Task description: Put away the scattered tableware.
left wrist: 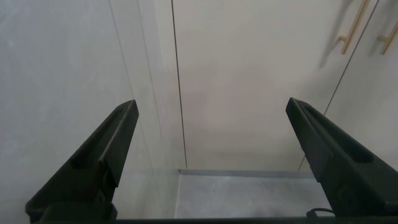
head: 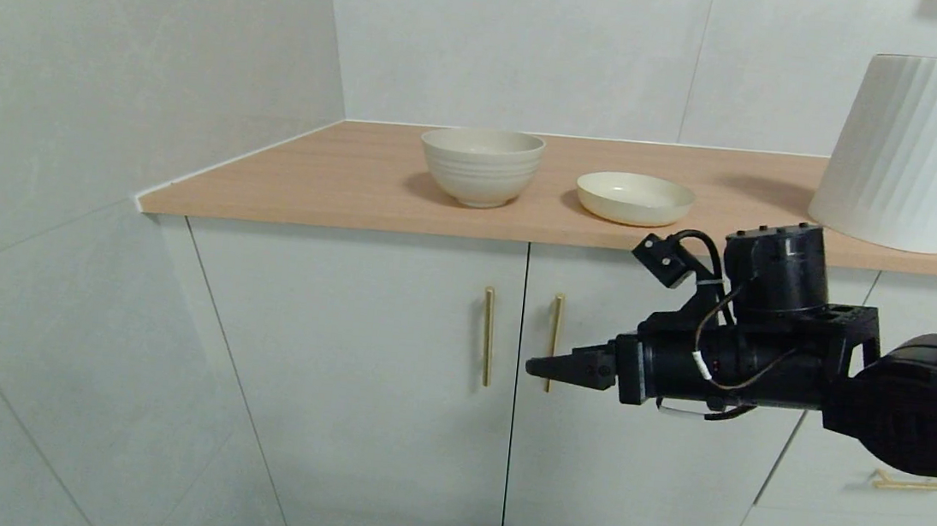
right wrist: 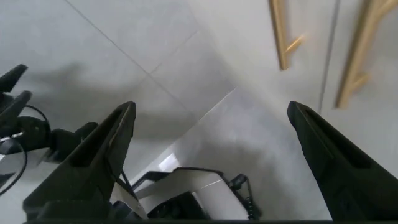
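Wooden counter [head: 313, 184] with bowl [head: 480, 165], dish [head: 634, 198], edge-cropped white cylinder [head: 918, 152]; left tool [left wrist: 210, 106], right tool [right wrist: 210, 107] released, empty.

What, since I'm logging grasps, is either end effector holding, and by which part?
Nothing: the left end effector and right end effector are both open and empty. The bowl and shallow dish sit on the countertop.

Light: bright, diffuse | Shadows: soft, falling left of bowl [head: 480, 165], plate [head: 634, 198] and white cylinder [head: 918, 152] on countertop [head: 338, 190] | Cabinet doors [head: 355, 372]: evenly lit
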Controlling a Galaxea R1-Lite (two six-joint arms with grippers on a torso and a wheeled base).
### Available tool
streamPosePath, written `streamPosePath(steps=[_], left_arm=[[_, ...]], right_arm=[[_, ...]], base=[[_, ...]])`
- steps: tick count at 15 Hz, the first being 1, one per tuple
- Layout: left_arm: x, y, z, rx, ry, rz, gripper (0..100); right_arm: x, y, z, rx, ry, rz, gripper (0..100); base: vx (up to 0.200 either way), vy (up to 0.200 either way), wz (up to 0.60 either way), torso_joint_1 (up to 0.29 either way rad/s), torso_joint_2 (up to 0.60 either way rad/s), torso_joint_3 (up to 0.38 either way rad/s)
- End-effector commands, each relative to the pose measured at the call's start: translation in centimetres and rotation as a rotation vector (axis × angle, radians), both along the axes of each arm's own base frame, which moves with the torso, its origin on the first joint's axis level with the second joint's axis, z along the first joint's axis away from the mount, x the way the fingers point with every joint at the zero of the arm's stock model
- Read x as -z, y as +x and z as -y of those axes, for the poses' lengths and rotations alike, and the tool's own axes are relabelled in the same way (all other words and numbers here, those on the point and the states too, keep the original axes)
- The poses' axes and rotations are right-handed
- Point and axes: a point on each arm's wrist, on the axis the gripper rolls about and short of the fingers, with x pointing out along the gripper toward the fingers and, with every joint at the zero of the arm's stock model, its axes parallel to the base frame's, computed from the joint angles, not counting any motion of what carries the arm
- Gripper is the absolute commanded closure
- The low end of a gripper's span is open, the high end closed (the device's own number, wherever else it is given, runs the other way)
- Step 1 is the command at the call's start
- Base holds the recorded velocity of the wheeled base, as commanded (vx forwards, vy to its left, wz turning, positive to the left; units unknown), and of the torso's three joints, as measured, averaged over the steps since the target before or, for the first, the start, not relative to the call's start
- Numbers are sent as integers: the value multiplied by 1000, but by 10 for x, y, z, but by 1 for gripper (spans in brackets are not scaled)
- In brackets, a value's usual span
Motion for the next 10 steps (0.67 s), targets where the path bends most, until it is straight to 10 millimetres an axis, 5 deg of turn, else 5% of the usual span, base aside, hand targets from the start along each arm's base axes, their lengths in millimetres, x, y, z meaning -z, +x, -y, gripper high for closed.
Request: streamPosePath(steps=[1,10], left_arm=[[0,0,0,-2,0,0,0],[0,0,0,-3,0,0,0]], right_arm=[[14,8,-6,13,-16,-27,0],[35,42,-11,193,70,55,0]], base=[[0,0,0,0,0,0],[0,0,0,0,0,0]])
